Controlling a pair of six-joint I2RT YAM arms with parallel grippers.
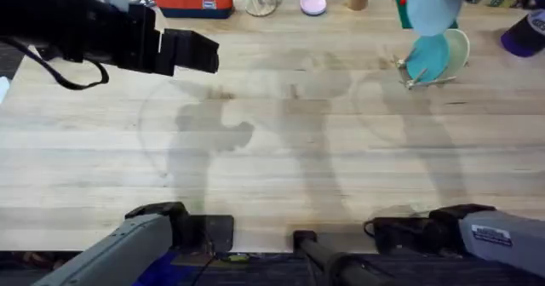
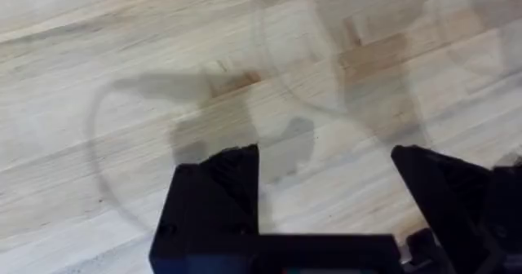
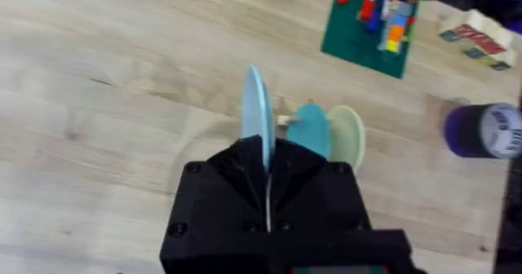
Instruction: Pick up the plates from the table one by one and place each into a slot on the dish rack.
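Pale blue plate (image 3: pixel 256 111) on edge, pinched in right gripper (image 3: pixel 267 156), above rack (image 1: pixel 423 78) at table's (image 1: pixel 281 150) far right. Teal plate (image 1: pixel 426 56) and cream plate (image 1: pixel 460 49) standing in rack. Left gripper (image 2: pixel 326 164) spread wide, empty, over bare wood.

Sky-blue plate (image 3: pixel 256 115), teal plate (image 3: pixel 310 130), cream plate (image 3: pixel 349 137).

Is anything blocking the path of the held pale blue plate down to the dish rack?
Nothing visible does. The right claw holds the pale blue plate on edge above the dish rack, where a teal plate and a cream plate already stand. The green baseplate lies beyond the rack.
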